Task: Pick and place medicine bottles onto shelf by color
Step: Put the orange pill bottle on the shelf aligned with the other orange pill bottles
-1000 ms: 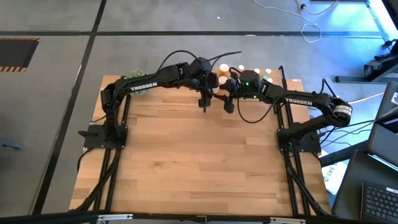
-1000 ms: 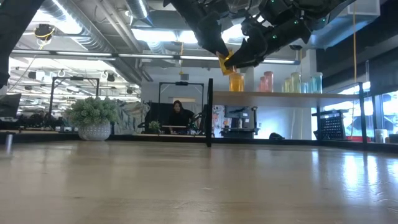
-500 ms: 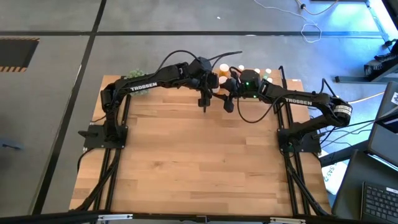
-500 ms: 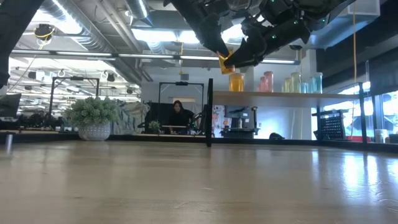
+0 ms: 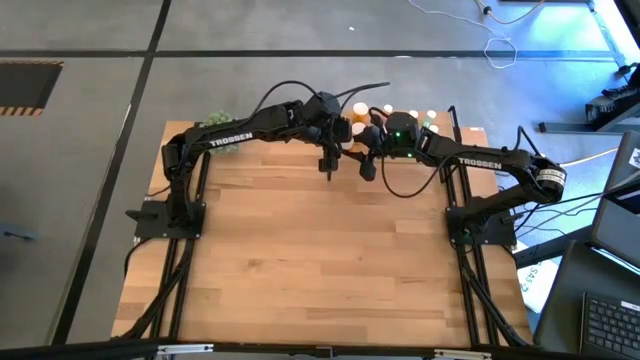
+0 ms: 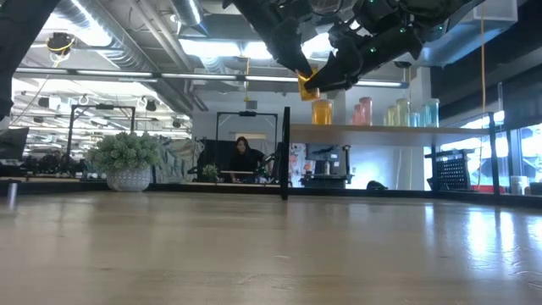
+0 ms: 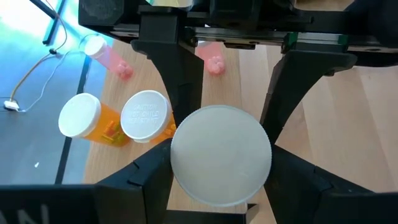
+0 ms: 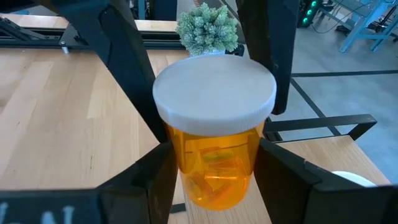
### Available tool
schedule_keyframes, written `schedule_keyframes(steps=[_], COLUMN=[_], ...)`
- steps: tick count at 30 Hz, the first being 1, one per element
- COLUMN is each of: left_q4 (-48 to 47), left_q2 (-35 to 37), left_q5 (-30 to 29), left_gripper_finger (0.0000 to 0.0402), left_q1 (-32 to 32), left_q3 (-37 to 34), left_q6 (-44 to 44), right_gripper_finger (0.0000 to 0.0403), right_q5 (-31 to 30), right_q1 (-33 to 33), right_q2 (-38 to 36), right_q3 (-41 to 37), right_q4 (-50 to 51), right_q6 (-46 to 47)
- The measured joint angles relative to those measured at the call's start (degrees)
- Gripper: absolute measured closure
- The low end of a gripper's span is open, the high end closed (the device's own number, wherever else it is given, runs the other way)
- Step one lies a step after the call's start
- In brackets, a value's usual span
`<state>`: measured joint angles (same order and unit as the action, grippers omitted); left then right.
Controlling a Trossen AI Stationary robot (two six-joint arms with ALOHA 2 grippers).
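Both grippers — left gripper (image 7: 217,165), right gripper (image 8: 214,155) — clamp one white-capped orange medicine bottle (image 8: 214,152), high centre of low view, just above light-wood shelf (image 6: 385,128) — handover pending.

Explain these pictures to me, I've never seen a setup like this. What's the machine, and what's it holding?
These are two dark robot arms bolted to a wooden table. One picture looks straight down on it, one looks level across the tabletop, and two come from cameras on the arms' wrists. The left gripper and the right gripper meet in the air at the table's far edge, both seemingly closed on one orange bottle with a white cap. Below them a small shelf carries more bottles: orange, pink and pale green. A potted plant stands off to the side.
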<state>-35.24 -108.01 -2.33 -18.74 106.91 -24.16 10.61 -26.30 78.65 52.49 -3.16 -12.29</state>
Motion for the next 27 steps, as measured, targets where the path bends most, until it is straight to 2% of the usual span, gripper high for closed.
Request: schedule_keyframes(steps=[19,23,27], left_q4=[0.2,0.1,-1.1], left_q2=[0.0,0.0,0.0], left_q5=[-0.2,-3.1,-3.5], left_gripper_finger=[0.0195,0.0195,0.0195], left_q1=[0.0,0.2,0.4], left_q3=[0.0,0.0,0.0], left_q6=[0.0,0.0,0.1], right_gripper_finger=[0.0208,0.0208,0.0208], right_q5=[0.0,-0.1,-0.2], right_q1=[0.0,0.0,0.0], right_q2=[0.0,0.0,0.0], right_q3=[0.0,0.0,0.0], right_q4=[-0.1,-0.2,-0.2], right_q6=[0.0,-0.2,-0.1])
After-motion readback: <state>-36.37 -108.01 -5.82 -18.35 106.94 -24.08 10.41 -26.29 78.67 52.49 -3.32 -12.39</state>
